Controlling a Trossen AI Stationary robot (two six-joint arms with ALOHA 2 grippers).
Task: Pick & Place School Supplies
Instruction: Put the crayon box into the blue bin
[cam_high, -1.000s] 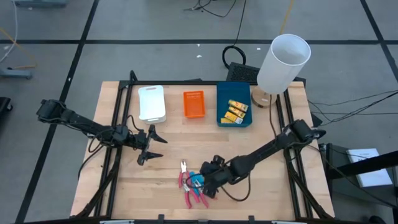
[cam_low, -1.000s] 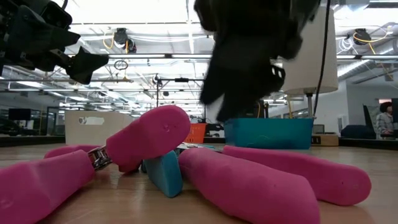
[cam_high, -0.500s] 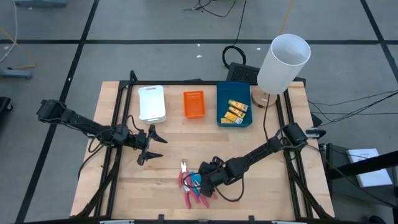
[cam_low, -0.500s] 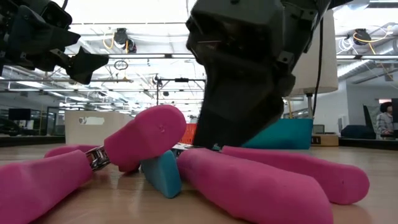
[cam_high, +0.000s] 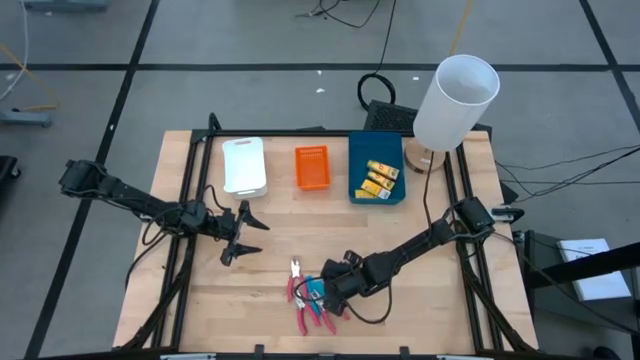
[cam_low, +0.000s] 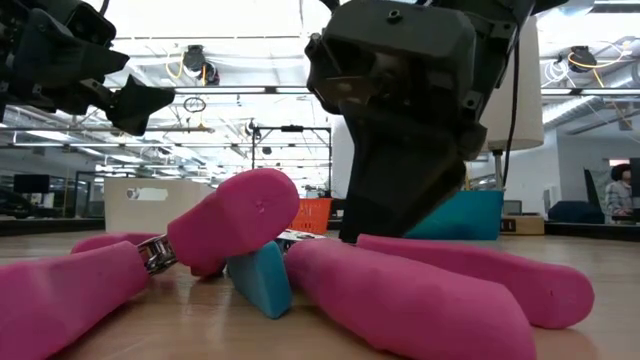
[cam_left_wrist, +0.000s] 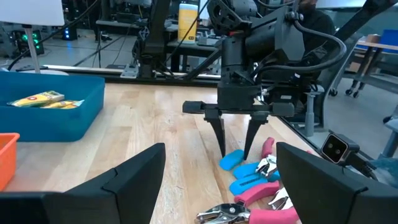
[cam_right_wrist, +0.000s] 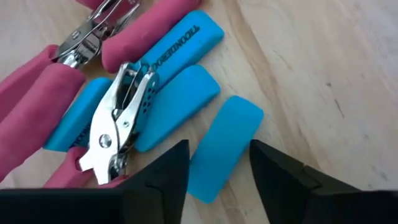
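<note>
A heap of school supplies lies near the table's front middle. It holds pink-handled tools (cam_high: 300, 302) (cam_right_wrist: 37, 102) and light-blue pieces (cam_right_wrist: 177, 43), some resting on others. My right gripper (cam_high: 325, 293) (cam_right_wrist: 219, 144) slants down over the heap, open. Its fingers stand on either side of one light-blue piece (cam_right_wrist: 225, 146) (cam_left_wrist: 231, 160), with slim gaps showing. Yellow packets (cam_high: 378, 180) lie in the blue tray (cam_high: 353, 170). My left gripper (cam_high: 245, 232) hovers open at the table's left.
A white tray (cam_high: 244, 165) and an orange tray (cam_high: 311, 167) stand beside the blue one along the far edge. A tall white cylinder (cam_high: 455, 100) stands at the far right corner. Bare wood lies between the heap and the trays.
My right gripper has come down onto the heap, and its fingers have drawn closer about the light-blue piece. The tools and pieces have stayed where they were.
</note>
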